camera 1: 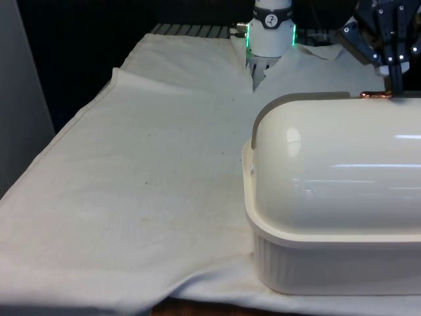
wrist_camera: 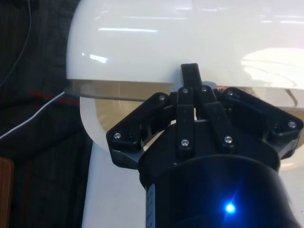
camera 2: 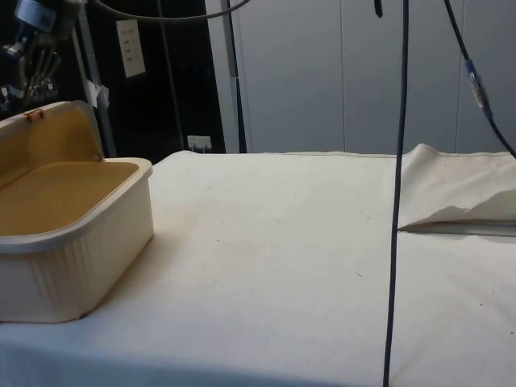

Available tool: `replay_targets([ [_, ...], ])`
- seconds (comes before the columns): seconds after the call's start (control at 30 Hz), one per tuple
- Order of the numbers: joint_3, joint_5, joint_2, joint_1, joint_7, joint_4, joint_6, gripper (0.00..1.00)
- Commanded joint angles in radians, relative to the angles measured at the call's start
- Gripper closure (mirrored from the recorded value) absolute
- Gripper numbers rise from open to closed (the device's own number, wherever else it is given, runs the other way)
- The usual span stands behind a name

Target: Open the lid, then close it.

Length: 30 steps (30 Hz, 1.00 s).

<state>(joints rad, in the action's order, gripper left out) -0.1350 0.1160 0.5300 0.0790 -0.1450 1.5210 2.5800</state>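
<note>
Side view: white cloth covers the table, and the cream bread box stands at its end, on the front view's right. Its lid is raised, showing the tan inside (glossy white outside). The gripper meets the lid's top edge at the copper handle, fingers drawn together.
</note>
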Motion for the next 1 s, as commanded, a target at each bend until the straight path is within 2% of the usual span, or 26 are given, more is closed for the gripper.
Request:
replay_targets([
  [0.0,0.006,-0.006,0.001,0.002,0.004,0.0,-0.011,1.0],
  [0.5,0.007,-0.002,0.001,0.0,0.0,0.003,-0.055,1.0],
  [0.8,0.01,-0.003,-0.013,0.001,0.004,0.031,-0.094,1.0],
  [0.83,0.008,-0.002,-0.008,0.0,0.0,0.01,-0.091,1.0],
  [0.87,0.009,-0.002,-0.015,0.001,0.004,0.036,-0.093,1.0],
  [0.97,0.007,0.001,-0.023,0.0,0.004,0.054,-0.092,1.0],
])
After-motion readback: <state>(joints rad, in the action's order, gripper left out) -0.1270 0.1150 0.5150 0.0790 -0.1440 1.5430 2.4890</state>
